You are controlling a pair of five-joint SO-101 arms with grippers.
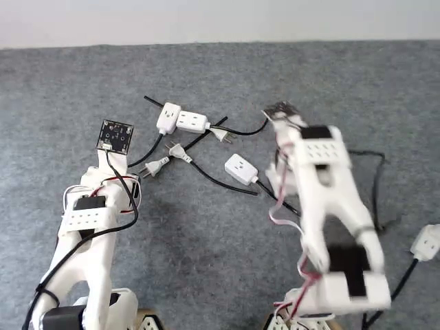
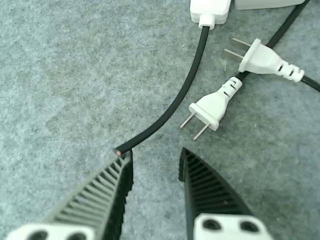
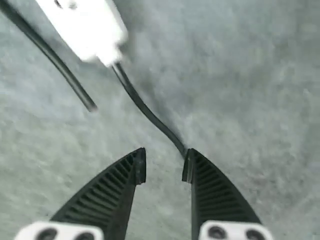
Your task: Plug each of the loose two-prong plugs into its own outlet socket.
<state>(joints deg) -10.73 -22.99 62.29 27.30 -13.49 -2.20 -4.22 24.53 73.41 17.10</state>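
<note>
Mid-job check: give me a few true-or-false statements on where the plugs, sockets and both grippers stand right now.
1. The left gripper is shut on a plug. False: it is open and holds nothing.
2. Two loose plugs, the nearer plug and the farther plug, lie ahead of it. True.
3. The right gripper is open. True.
4. The middle socket has a plug in it. False: its slots are bare.
5. A black cable's cut end lies right by one left fingertip. True.
</note>
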